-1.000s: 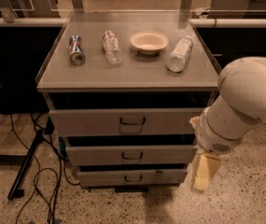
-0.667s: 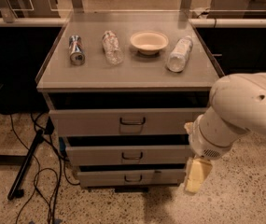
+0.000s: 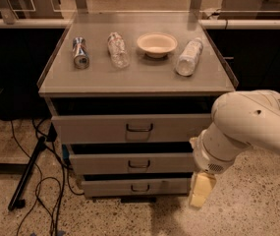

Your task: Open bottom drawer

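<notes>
The bottom drawer [image 3: 129, 187] is the lowest and narrowest grey front of three in the cabinet, with a small dark loop handle [image 3: 140, 188] at its middle. A dark gap shows above its front. The middle drawer [image 3: 132, 163] and the tall top drawer [image 3: 129, 128] sit above it. My white arm comes in from the right. My gripper [image 3: 201, 191] hangs pale and downward at the right end of the bottom drawer's front, right of the handle and apart from it.
On the cabinet top [image 3: 134, 77] lie a can [image 3: 80, 52], a clear bottle [image 3: 118, 49], a white bowl [image 3: 156, 44] and a second bottle [image 3: 188, 57]. A black stand leg [image 3: 27, 173] and cables [image 3: 51, 191] lie on the floor at the left.
My arm and gripper have moved left and a little down, from right of the cabinet toward the right end of the bottom drawer's front. The drawers have not moved.
</notes>
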Robot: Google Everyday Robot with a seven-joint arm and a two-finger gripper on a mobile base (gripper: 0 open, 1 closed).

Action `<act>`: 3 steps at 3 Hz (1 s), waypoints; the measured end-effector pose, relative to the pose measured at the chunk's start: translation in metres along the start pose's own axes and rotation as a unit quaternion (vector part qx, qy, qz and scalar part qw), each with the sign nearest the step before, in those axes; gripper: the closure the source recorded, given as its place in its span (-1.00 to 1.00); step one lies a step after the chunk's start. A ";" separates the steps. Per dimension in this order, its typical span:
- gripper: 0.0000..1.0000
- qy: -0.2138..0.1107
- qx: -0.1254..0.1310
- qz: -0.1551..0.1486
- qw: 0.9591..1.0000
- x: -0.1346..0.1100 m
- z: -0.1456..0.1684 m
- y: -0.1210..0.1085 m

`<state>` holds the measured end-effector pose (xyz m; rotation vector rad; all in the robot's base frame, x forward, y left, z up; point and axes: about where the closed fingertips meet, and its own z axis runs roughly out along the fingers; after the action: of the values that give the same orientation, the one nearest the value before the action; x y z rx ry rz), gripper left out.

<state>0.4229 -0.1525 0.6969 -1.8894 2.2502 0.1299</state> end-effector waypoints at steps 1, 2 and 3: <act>-1.00 -0.014 -0.038 -0.006 0.999 -0.005 0.039 0.016; -1.00 -0.017 -0.068 -0.016 0.997 -0.012 0.088 0.029; -1.00 0.002 -0.104 -0.025 0.994 -0.017 0.160 0.026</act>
<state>0.4156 -0.1007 0.5427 -2.0477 2.2676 0.3663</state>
